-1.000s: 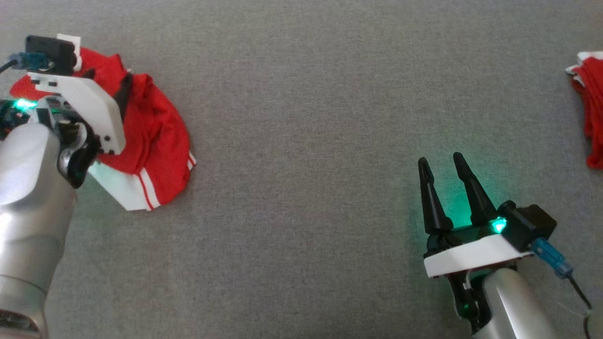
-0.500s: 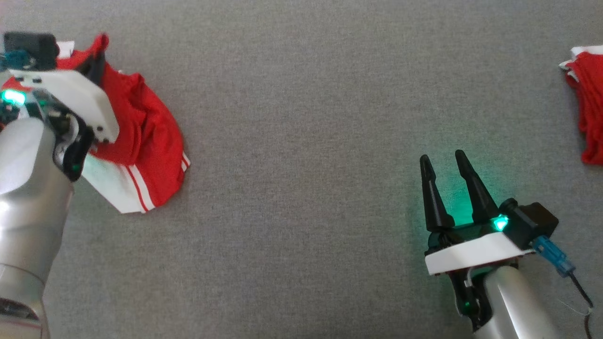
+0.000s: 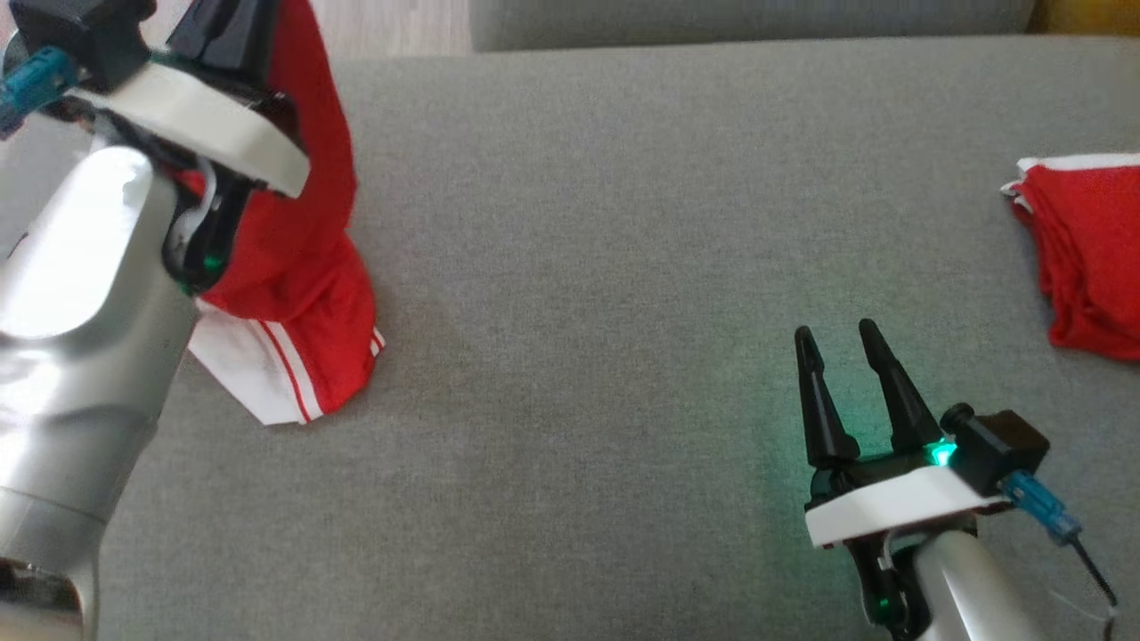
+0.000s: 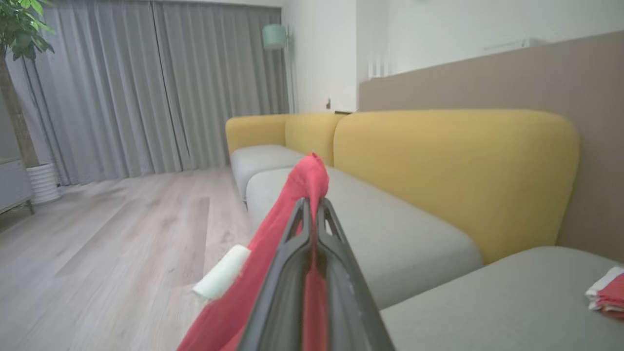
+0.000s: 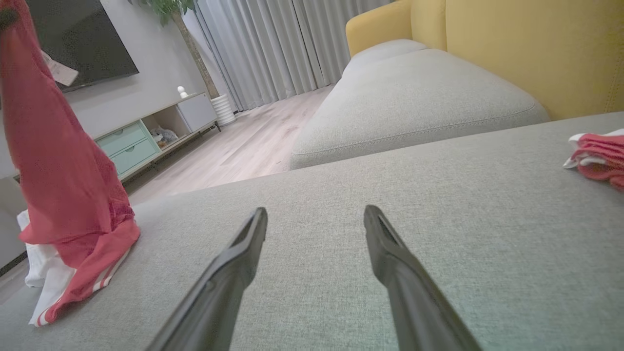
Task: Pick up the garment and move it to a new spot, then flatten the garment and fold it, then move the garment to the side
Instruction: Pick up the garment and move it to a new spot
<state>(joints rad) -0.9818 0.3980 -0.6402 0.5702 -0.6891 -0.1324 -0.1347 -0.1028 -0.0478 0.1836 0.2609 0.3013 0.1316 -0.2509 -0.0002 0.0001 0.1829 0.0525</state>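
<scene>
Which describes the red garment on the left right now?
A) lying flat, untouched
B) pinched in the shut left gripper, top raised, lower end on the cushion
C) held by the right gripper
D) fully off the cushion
B: the left gripper is shut on the red garment, which hangs from it in a cone while its lower end lies on the grey cushion. The right gripper is open and holds nothing.
</scene>
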